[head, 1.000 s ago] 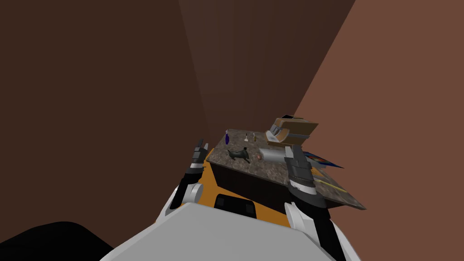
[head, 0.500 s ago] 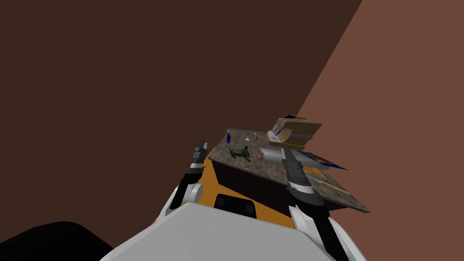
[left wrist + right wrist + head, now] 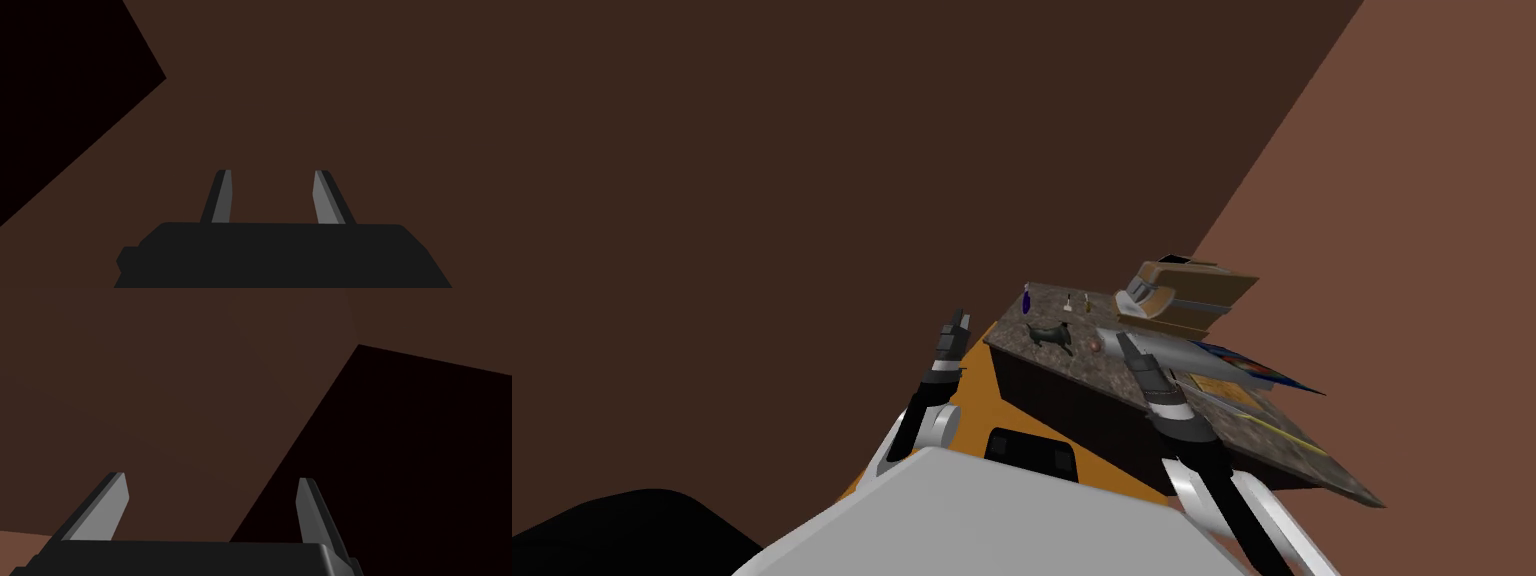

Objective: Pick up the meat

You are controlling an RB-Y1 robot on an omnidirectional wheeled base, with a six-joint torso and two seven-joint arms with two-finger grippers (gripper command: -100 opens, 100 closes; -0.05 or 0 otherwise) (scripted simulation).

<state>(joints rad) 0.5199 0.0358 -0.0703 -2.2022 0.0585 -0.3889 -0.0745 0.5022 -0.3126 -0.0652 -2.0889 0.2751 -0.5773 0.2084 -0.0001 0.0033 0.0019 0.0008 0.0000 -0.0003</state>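
Two grippers up, both with fingers spread and nothing between them. Farthest left, the left gripper (image 3: 952,328), hanging over the orange floor (image 3: 982,400) just short of the table's near-left corner; idle, by the look of it. Then the stone-topped table (image 3: 1072,362), with a near edge slanting down to the right above a dark side panel.

Along the top, from the left:
- a blue bottle (image 3: 1027,299) at the far corner, with two tiny pale pieces beside it, too small to name
- a dark animal figurine (image 3: 1052,336)
- the meat (image 3: 1093,345), a small reddish lump lying on the stone between the figurine and the end of a grey cylinder (image 3: 1182,352), close against the latter

Right gripper (image 3: 1124,342) poised over the cylinder, just right of the meat, aimed past it at a brown wall (image 3: 175,388) in its own wrist view. Further right, a brown crate (image 3: 1187,290), a blue magazine (image 3: 1262,368) jutting past the far edge, and yellow papers (image 3: 1227,390).

Judged to be the reach step: not yet down on the meat. Next calls for tipping the wrist downward, shifting slightly left, and descending with fingers straddling the lump. Little room there: figurine on one side, cylinder nearly touching on the other, so some risk of nudging either. Open room above the table and toward its near edge; probably safest to come in from there.
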